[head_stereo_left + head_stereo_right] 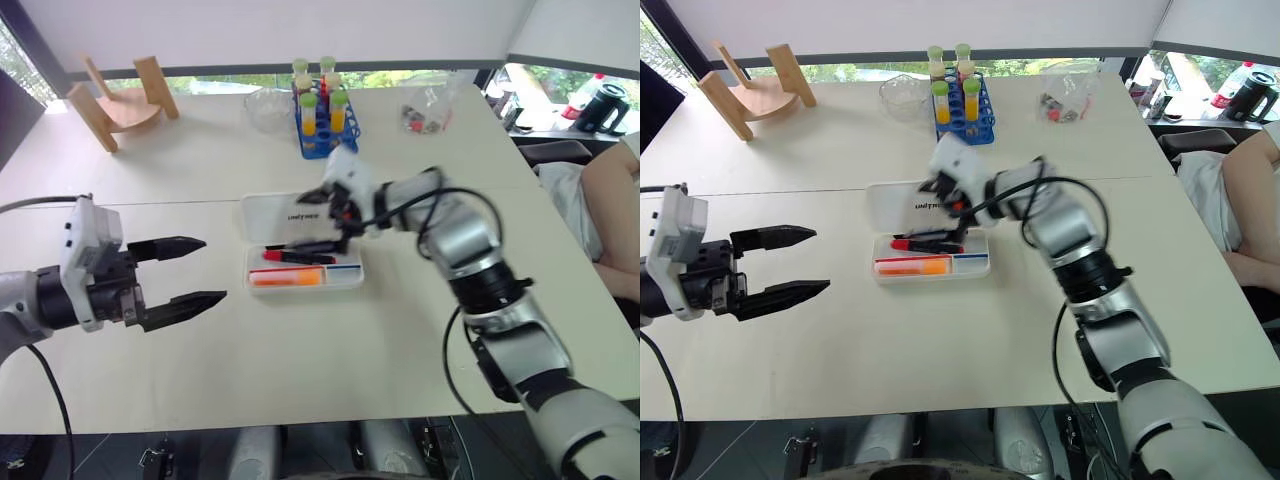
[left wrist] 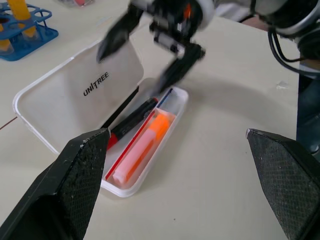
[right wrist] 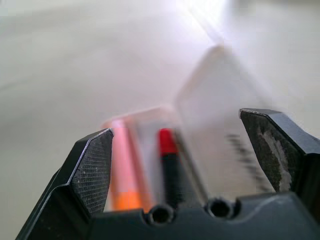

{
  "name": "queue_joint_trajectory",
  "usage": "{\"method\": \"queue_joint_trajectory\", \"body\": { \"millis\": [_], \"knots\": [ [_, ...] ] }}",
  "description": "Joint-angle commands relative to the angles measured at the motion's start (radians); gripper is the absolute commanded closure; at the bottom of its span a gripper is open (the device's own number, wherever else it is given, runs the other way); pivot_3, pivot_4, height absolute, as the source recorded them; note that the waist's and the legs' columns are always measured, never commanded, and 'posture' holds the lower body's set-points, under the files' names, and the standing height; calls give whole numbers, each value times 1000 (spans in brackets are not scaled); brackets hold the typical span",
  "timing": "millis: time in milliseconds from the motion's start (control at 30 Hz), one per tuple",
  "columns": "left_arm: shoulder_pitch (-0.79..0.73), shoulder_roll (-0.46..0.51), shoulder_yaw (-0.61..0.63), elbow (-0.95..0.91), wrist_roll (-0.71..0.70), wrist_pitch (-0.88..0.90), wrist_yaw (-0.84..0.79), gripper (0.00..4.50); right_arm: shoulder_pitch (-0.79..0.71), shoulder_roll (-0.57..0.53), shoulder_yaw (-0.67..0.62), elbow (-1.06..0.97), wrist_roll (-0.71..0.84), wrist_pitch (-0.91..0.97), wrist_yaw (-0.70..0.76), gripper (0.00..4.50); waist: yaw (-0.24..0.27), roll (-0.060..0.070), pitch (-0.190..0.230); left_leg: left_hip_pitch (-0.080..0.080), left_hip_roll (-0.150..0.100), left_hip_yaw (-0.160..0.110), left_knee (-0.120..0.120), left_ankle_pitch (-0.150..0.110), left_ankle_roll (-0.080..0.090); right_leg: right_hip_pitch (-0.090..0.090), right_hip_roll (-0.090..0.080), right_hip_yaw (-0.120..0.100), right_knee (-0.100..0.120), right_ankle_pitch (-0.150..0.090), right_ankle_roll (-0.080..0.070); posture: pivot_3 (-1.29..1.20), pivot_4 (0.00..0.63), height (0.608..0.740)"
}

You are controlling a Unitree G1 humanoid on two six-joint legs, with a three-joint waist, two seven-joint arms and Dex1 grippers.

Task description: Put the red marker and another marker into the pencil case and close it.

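Left gripper (image 1: pixel 195 270) at 9 o'clock of the table (image 1: pixel 330 350), fingers spread wide, holding nothing. Pencil case (image 1: pixel 303 240) lies at table centre, lid open and laid back toward 12 o'clock. Red marker (image 1: pixel 300 250) and orange highlighter (image 1: pixel 288 277) lie in its tray, side by side. Right gripper (image 2: pixel 142 57) hovers over the case, fingers wide apart, empty. Blue tube rack (image 1: pixel 325 125) stands at 12 o'clock

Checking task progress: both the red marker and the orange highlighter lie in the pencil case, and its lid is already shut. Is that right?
Not quite: the lid is open, lying flat beside the tray, as the left wrist view shows. The rest holds: the red marker and the orange highlighter both lie in the pencil case.
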Motion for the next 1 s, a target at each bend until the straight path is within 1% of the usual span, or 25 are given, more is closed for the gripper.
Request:
{"method": "queue_joint_trajectory", "body": {
  "millis": [33, 100, 233, 367, 500, 600, 633, 667, 700, 767, 800, 867, 1000],
  "knots": [
    [-11, -5, -16, 6, 4, -27, -8, 0, 146, -162, -230, -74, 5, 145, -102, 54, 19, -1, 0, 0, -1, 0, 0, 0, 0, 1, -1, 0, -1, 0, 0, 0, 150, 740],
    [-27, -8, -41, 20, 11, -38, -10, 0, 256, -215, -269, -123, 6, 170, -138, 54, 17, -1, 0, 0, -2, 0, 0, 0, 0, 2, -1, 0, -3, 0, 0, 0, 150, 740],
    [-75, -8, -91, 59, 29, -58, -25, 0, 417, -221, -306, -152, -6, 173, -233, 54, -19, 0, 1, 1, 1, 5, -1, 0, 1, -1, 2, 4, 0, 0, 0, 0, 150, 740],
    [-110, -8, -134, 89, 57, -80, -42, 0, 496, -179, -323, -93, -6, 173, -329, 54, -35, 1, 1, 3, 2, 6, -1, 0, 1, -1, 4, 6, 2, 0, 0, 0, 150, 740],
    [-126, -8, -146, 105, 69, -90, -52, 0, 533, -133, -323, -34, 2, 148, -382, 54, -36, -1, 0, 3, 2, 6, 0, 0, 1, -1, 3, 5, 2, 0, 0, 0, 150, 740],
    [-124, -7, -143, 107, 73, -94, -54, 0, 525, -102, -330, 7, 12, 134, -411, 735, -37, -2, -1, 4, 2, 6, 1, 0, 1, 2, 3, 5, 2, 0, 0, 0, 150, 740],
    [-123, -8, -140, 106, 72, -93, -53, 0, 520, -93, -330, 16, 16, 133, -418, 1363, -37, -2, -1, 5, 2, 6, 1, 0, 1, 3, 3, 5, 2, 0, 0, 0, 150, 740],
    [-121, -9, -137, 103, 71, -92, -49, 0, 517, -86, -326, 22, 19, 129, -423, 1849, -37, -3, -1, 5, 2, 6, 1, 0, 1, 4, 3, 5, 2, 0, 0, 0, 150, 740],
    [-120, -10, -134, 100, 70, -91, -45, 0, 515, -81, -315, 26, 18, 121, -426, 2145, -36, -4, -2, 6, 2, 6, 1, 0, 1, 4, 3, 5, 2, 0, 0, 0, 150, 740],
    [-117, -11, -129, 98, 68, -89, -41, 0, 510, -75, -297, 22, 22, 113, -426, 3086, -35, -5, -2, 7, 2, 5, 1, 0, 1, 5, 3, 5, 1, 0, 0, 0, 150, 740],
    [-114, -11, -126, 96, 67, -87, -40, 0, 509, -78, -287, 12, 22, 110, -422, 3675, -35, -5, -2, 7, 2, 5, 1, 0, 1, 5, 3, 5, 1, 0, 0, 0, 150, 740],
    [-103, -10, -116, 89, 59, -82, -40, 0, 503, -93, -272, -28, 38, 127, -398, 4468, -36, -5, -3, 7, 2, 5, 1, 0, 1, 5, 3, 5, 2, 0, 0, 0, 150, 740],
    [-67, -3, -92, 67, 38, -68, -50, 0, 483, -185, -211, -194, 111, 135, -242, 4468, -36, -3, -1, 6, 2, 5, 0, 0, 1, 3, 3, 5, 2, 0, 0, 0, 150, 740]
  ]
}}
